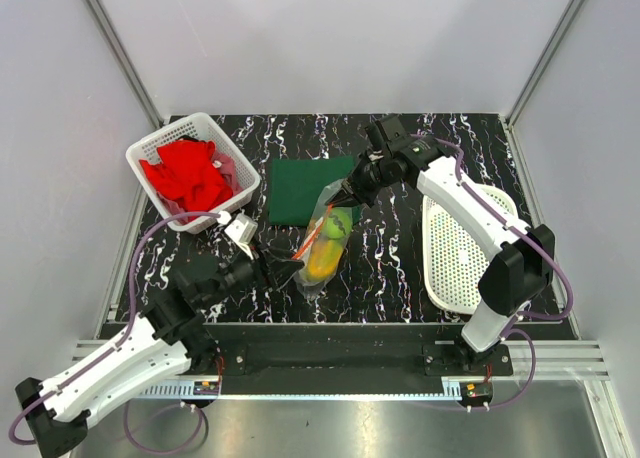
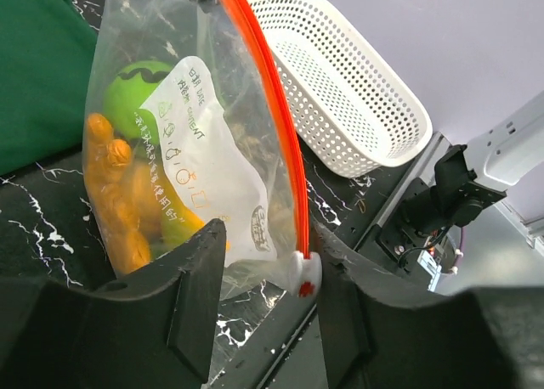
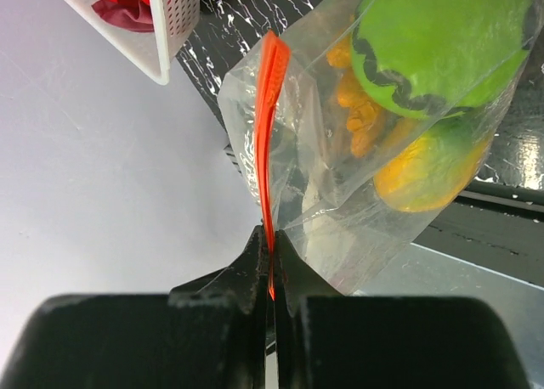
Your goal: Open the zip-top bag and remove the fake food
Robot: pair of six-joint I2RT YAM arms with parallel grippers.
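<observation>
Here, a white printed label (image 2: 211, 164) on the zip-top bag (image 2: 161, 32), unreadable.

Black marbled table (image 1: 400, 273), pale walls (image 1: 330, 38)

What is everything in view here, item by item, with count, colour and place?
clear zip-top plastic bag with orange-red zip strip: one, clear, table centre, its far end lifted
fake food pieces: several, green and yellow-orange, inside the bag; exact count unclear
flat dark green cloth: one, green, behind the bag
white perforated plastic basket: one, white, far left
crumpled red cloth: one, red, in that basket
shallow white perforated tray: one, white, right side
black marbled table: one, black with white veins
left end effector: black, fingers apart either side of the bag's slider end
right end effector: black, shut on the zip strip
</observation>
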